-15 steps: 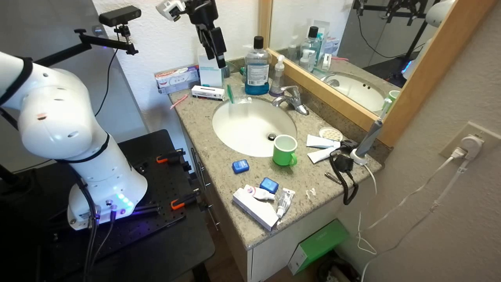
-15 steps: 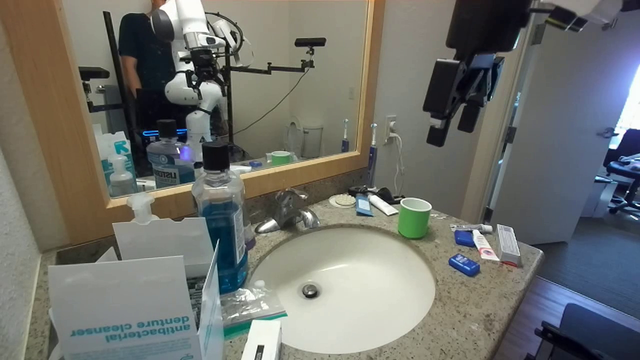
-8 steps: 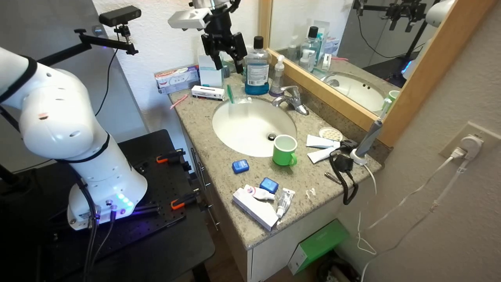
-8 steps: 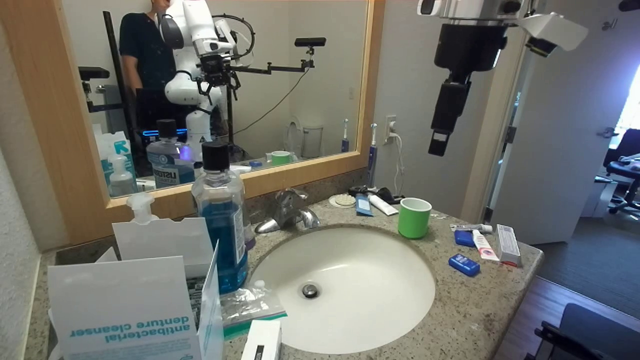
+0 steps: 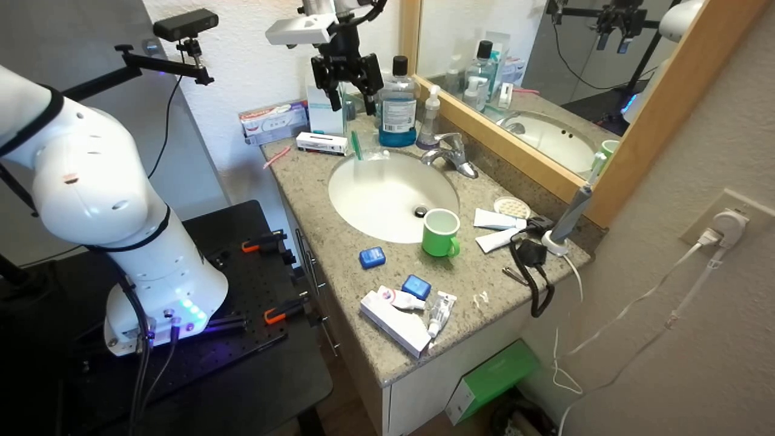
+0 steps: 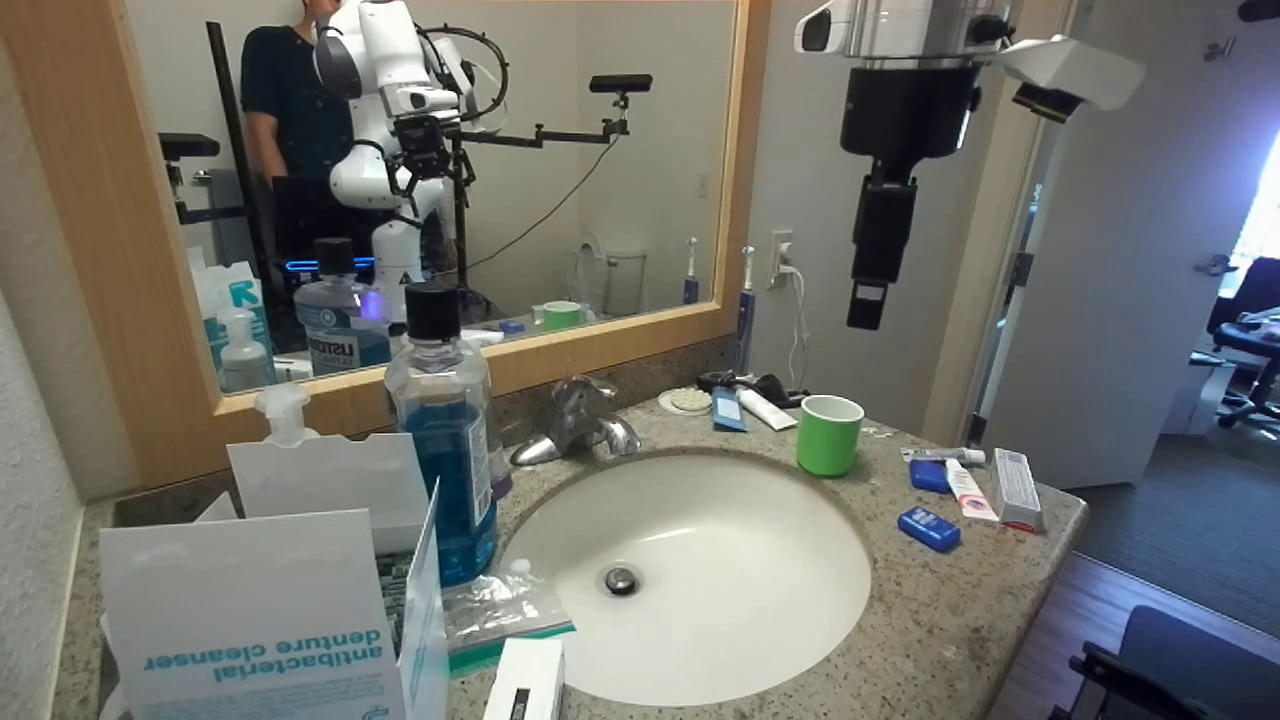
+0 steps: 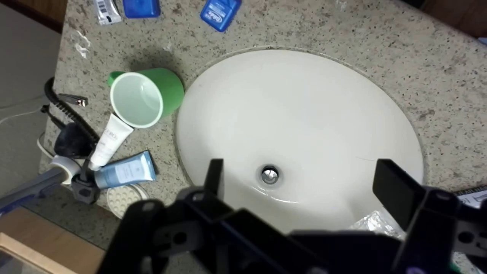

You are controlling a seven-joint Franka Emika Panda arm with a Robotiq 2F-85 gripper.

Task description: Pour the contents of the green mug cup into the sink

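The green mug (image 5: 440, 241) stands upright on the speckled counter beside the sink's rim, and it shows in both exterior views (image 6: 828, 440). In the wrist view the mug (image 7: 170, 89) is to the left of the jaws, with its pale inside visible and its handle pointing away from the sink. What it holds I cannot tell. The white oval sink (image 5: 375, 197) with its drain lies below my gripper in the wrist view (image 7: 296, 110). My gripper (image 5: 353, 111) is high above the counter, pointing down. Its fingers are wide apart with nothing between them in the wrist view (image 7: 298, 179).
A tall blue mouthwash bottle (image 6: 445, 480), a soap pump (image 5: 428, 118) and the chrome faucet (image 6: 578, 425) stand behind the sink. An open white box (image 6: 250, 610) is at one end. Tubes (image 7: 125, 170), a toothbrush (image 5: 572, 212) and blue floss boxes (image 5: 372, 257) lie near the mug.
My gripper has turned about its axis and come down a little, moving right in one exterior view and left in the other. The mug has not moved.
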